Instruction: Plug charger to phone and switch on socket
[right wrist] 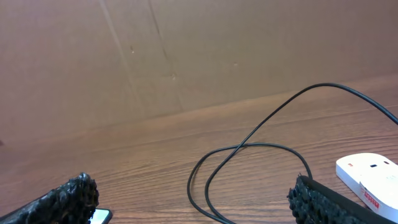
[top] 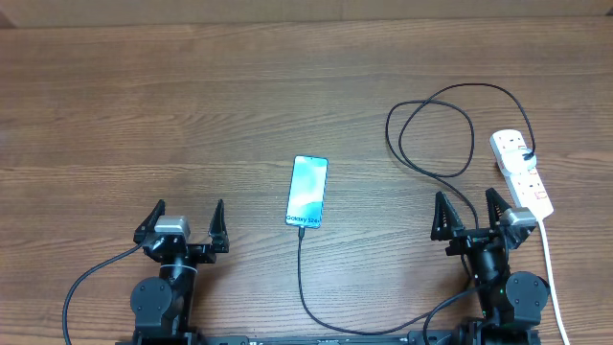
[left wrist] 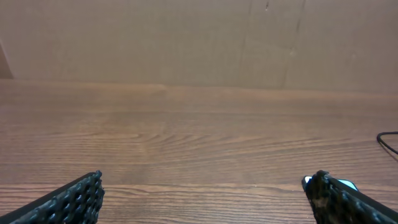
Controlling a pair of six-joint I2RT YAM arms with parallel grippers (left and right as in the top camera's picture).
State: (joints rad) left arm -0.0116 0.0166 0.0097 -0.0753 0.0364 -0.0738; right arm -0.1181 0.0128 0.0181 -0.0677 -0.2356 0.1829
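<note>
The phone (top: 307,191) lies flat mid-table with its light blue screen up. The thin black charger cable (top: 431,163) runs from the socket, loops at the right, passes under the right arm and comes up into the phone's near edge (top: 301,228). The socket (top: 521,172) is a white power strip at the far right with a black plug in it. My left gripper (top: 187,222) is open and empty at the near left. My right gripper (top: 469,213) is open and empty, between the cable loops and the socket. The cable loops (right wrist: 249,168) and a socket corner (right wrist: 372,177) show in the right wrist view.
The thick white cord (top: 554,278) runs from the socket toward the near right edge, past my right arm. A brown cardboard wall (right wrist: 186,56) stands at the table's far side. A corner of the phone (left wrist: 348,184) shows beside the left gripper's right finger.
</note>
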